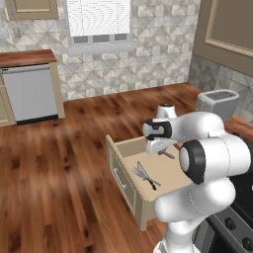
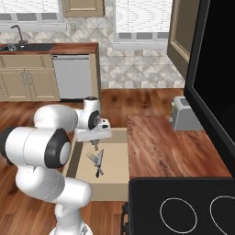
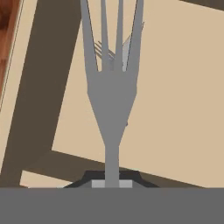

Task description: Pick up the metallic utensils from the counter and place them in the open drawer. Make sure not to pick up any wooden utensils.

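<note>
The gripper [image 3: 112, 181], closed on the handle of a grey fork [image 3: 112, 96], hangs above the open drawer [image 1: 129, 144], where another fork [image 2: 93, 158] and knife [image 2: 99, 166] lie.

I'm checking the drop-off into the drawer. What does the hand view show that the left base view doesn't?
The hand view alone shows the held fork in detail, its tines pointing out over the drawer floor, handle pinched between the fingers. The left base view alone shows the toaster and the drawer's front panel with its bar handle. Both show the open drawer and utensils already lying in it.
</note>
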{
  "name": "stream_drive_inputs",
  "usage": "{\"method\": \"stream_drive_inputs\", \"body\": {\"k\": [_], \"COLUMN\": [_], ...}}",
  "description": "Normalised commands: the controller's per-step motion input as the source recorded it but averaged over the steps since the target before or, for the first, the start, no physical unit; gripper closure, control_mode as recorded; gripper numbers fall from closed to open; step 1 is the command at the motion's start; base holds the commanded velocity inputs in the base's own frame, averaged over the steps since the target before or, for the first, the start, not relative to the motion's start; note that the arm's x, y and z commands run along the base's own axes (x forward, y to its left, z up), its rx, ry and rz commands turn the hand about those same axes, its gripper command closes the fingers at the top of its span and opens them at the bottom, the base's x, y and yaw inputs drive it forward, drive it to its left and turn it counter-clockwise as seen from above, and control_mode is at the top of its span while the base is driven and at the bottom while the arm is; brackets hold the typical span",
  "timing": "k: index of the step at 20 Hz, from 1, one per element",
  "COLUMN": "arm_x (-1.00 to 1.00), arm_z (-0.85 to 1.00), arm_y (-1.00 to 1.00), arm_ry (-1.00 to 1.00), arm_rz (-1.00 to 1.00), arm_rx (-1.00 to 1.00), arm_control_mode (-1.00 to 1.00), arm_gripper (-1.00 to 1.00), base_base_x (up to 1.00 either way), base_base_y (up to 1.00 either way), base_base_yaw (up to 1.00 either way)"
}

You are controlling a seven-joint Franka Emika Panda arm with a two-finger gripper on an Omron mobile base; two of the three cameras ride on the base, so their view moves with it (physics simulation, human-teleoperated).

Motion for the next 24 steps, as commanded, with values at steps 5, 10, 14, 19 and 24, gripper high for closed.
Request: {"method": "stream_drive_inputs", "body": {"k": [5,10,14,19,24], "arm_x": [0.04,0.30,0.53,0.33,0.00], "arm_z": [-0.58,-0.37,-0.02,-0.06,-0.27], "arm_y": [-0.04,-0.02,-0.12,-0.20,-0.17], "arm_ry": [-0.02,0.00,0.08,0.03,0.00], "arm_rz": [0.00,-0.04,-0.02,-0.01,0.00], "arm_rx": [0.00,0.00,0.00,0.03,0.03], "arm_control_mode": [-1.00,-1.00,-1.00,-1.00,-1.00], "arm_gripper": [1.00,1.00,1.00,1.00,1.00], "base_base_x": [0.00,0.00,0.00,0.00,0.00], "base_base_y": [0.00,0.00,0.00,0.00,0.00], "base_base_yaw": [0.00,0.00,0.00,0.00,0.00]}}
